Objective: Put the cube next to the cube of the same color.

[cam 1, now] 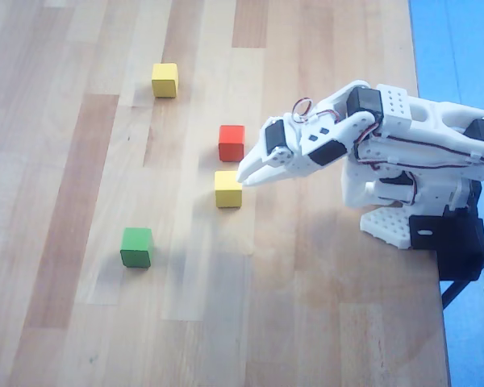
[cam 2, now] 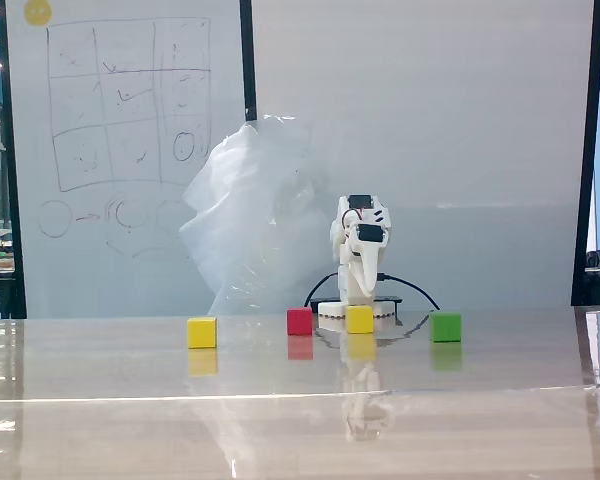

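A: Item list, tabletop point(cam 1: 81, 322), pale wood planks. What sits around the work?

B: Red cube point(cam 1: 231, 143), just beside the near yellow cube point(cam 1: 228, 189), a narrow gap between them in the overhead view. Green cube point(cam 1: 136, 247), well apart, lower left in that view. White arm on its base point(cam 1: 387, 224) at the right edge of the tabletop. In the fixed view: whiteboard with a drawn grid point(cam 2: 130, 100) and a crumpled clear plastic sheet point(cam 2: 255, 215) behind the arm.

A: Anything in the way?

B: The red cube stands roughly between the two yellow ones, slightly off the direct line.

A: The task pieces?

B: Near yellow cube: small, square-edged, plain faces, flat on the tabletop. Far yellow cube point(cam 1: 164, 80): same look, well apart, upper left in the overhead view, far left in the fixed view point(cam 2: 202, 332).

A: The fingers?

B: Fingers point(cam 1: 250, 171) point at the near yellow cube, tips at its upper right corner. They appear pressed together and hold nothing, though the overhead angle leaves that uncertain.
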Available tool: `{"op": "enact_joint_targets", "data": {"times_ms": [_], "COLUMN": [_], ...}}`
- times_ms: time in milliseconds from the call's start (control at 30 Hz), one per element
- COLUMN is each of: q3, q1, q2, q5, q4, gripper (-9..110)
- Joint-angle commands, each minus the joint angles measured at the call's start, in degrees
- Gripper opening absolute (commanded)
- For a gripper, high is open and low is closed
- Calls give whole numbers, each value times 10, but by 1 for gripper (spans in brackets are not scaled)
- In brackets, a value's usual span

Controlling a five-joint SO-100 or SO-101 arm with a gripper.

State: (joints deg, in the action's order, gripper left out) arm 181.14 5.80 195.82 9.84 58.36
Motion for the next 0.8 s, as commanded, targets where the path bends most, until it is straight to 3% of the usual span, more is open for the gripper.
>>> {"op": "enact_joint_targets", "data": {"times_ms": [0, 767], "q3": [-20, -21], "q1": [3, 4], "q2": [18, 16], "q5": [-1, 3], "q4": [2, 0], "gripper": [0, 0]}}
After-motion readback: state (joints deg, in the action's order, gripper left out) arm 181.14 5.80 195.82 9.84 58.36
